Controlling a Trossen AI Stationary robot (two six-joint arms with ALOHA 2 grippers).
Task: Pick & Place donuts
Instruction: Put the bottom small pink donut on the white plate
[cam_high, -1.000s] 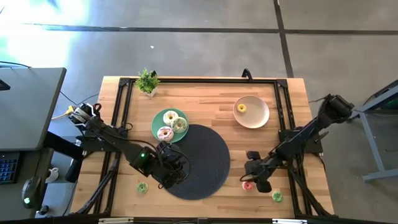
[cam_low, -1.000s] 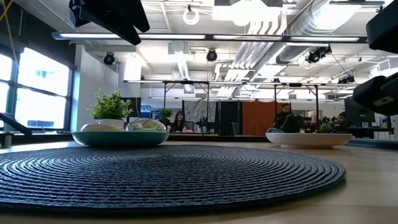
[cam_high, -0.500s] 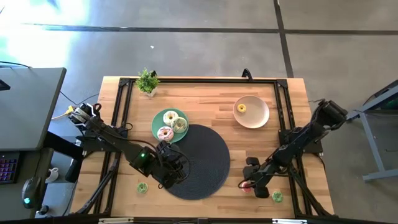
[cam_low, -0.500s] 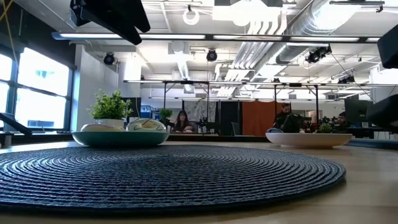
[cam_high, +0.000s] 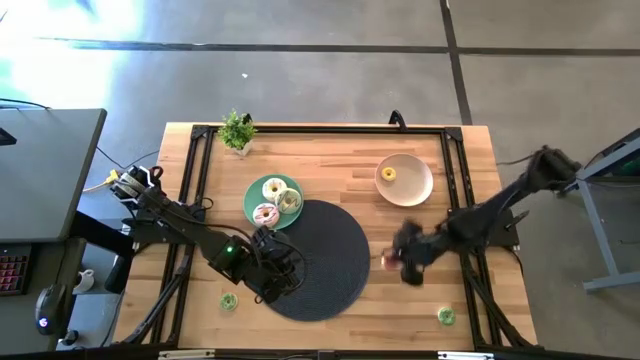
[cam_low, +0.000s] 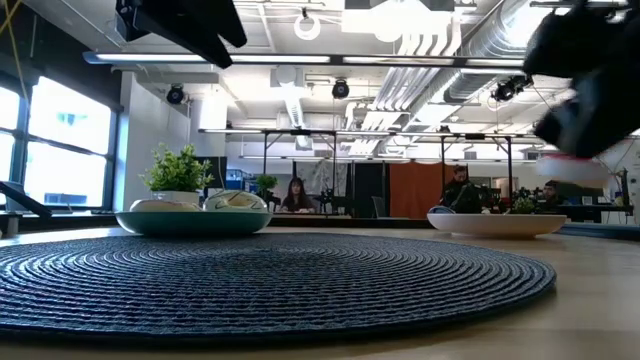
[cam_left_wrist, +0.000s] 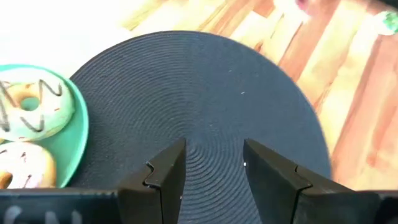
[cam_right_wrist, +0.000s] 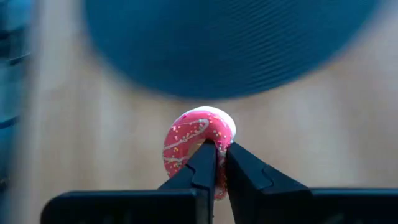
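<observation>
My right gripper (cam_high: 396, 262) is shut on a tiny pink donut (cam_right_wrist: 200, 144) and hangs above the wood just right of the dark round mat (cam_high: 325, 258). In the low view it is a dark blur (cam_low: 585, 80) at the upper right. My left gripper (cam_left_wrist: 214, 158) waits open above the mat's near left part (cam_high: 283, 280). Three larger donuts lie on the mint-green plate (cam_high: 250, 205). A tiny yellow donut (cam_high: 388, 174) lies in the beige bowl (cam_high: 415, 190). Tiny green donuts lie on the wood at the near left (cam_high: 229, 300) and near right (cam_high: 445, 315). My right gripper pinches the pink donut's ring at the side nearest the gripper (cam_right_wrist: 214, 180) between its two fingertips (cam_right_wrist: 202, 165). The fingers slant down from the table's right. The donut is held roughly flat at the fingertips, lifted clear of the table.
A small potted plant (cam_high: 237, 130) stands at the far left corner. A black frame rail (cam_high: 320, 130) runs along the table's edges. Bare wood lies between the mat and the bowl.
My right gripper sank onto the pink donut near the table's near right corner and shut on it. It then rose and swung toward the far edge and the mat, rolling as it went. The donut is now lifted clear of the wood.
</observation>
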